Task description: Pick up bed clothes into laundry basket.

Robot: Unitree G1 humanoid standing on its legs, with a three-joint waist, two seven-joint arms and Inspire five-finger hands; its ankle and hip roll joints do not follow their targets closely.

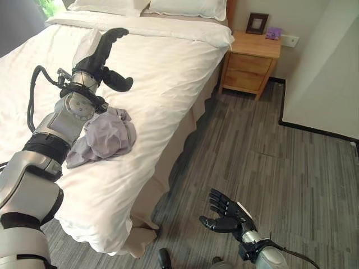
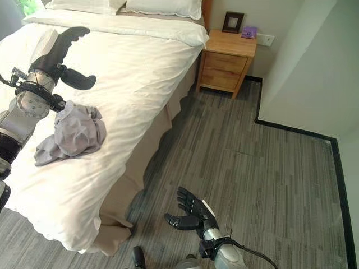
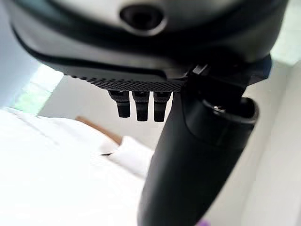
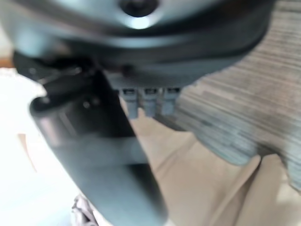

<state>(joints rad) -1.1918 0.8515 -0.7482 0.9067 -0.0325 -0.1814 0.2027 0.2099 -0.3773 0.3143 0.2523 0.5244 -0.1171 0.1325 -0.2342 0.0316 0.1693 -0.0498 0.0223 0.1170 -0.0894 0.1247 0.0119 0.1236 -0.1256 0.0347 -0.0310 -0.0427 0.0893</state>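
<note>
One crumpled grey garment (image 1: 105, 137) is seen lying on the bed (image 1: 168, 73), just below the left hand (image 1: 104, 53), which is held above it with fingers spread, holding nothing. The right hand (image 1: 224, 213) is spread open over the floor (image 1: 269, 157). Two pillows (image 1: 188, 7) seem to be at the headboard.

White bed (image 1: 168, 73) with beige skirt, standing on grey striped floor (image 1: 258, 162). Crumpled lavender-grey garment (image 1: 106, 137) lies on the bed near its side edge. Two white pillows (image 1: 185, 8) at the head. Wooden nightstand (image 1: 249, 59) just beside the bed, on the floor.
</note>
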